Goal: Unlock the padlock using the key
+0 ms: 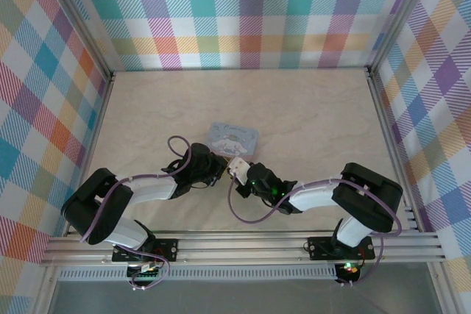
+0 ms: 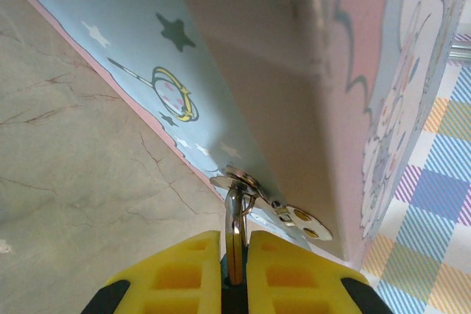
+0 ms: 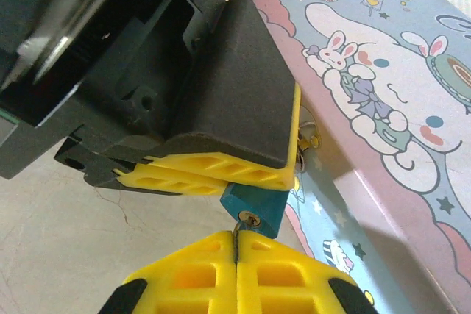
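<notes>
Right wrist view: key [image 3: 238,230] at the teal padlock [image 3: 256,202] keyhole.
Left tool [image 2: 234,251] pinches the padlock steady beside the cartoon tin [image 3: 383,108]; right tool [image 3: 235,251] clamps the key, seemingly ready for turning.

This is a robot test cell in a lab. Pastel plaid panels [image 1: 243,12] close it in at 9, 12 and 3 o'clock. Bare aluminium rails [image 1: 243,244] frame the marble-look desk [image 1: 309,108]. The cabled left arm [image 1: 147,193] and right arm [image 1: 316,196] are bolted on at 6 o'clock.
</notes>
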### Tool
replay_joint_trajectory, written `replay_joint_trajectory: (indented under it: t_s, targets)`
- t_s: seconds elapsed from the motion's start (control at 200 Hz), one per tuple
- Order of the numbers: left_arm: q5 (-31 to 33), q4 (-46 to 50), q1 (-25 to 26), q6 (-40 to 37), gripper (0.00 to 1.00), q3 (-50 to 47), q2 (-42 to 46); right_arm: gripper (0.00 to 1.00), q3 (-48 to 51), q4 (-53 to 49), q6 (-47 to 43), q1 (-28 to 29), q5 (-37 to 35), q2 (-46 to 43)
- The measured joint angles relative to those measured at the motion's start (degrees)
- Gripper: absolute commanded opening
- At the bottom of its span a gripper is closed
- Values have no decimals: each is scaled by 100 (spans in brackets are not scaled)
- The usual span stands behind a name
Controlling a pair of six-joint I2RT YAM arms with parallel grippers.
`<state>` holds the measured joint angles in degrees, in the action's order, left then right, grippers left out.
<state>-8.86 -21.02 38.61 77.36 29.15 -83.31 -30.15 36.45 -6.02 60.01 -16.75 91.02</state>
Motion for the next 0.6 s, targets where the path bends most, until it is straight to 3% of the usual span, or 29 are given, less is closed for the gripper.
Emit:
replay_joint_trajectory:
  t_s: [0.125, 0.435, 0.6]
  targets:
    - [-2, 9, 0, 0, 0, 2, 0, 0, 4, -2, 70, -11, 50, 0]
    - [-4, 245, 4, -179, 30, 164, -35, 0, 50, -4, 98, -85, 50, -2]
    - [26, 577, 17, -361, 40, 254, 59, 0, 116, -4, 227, -216, 63, -11]
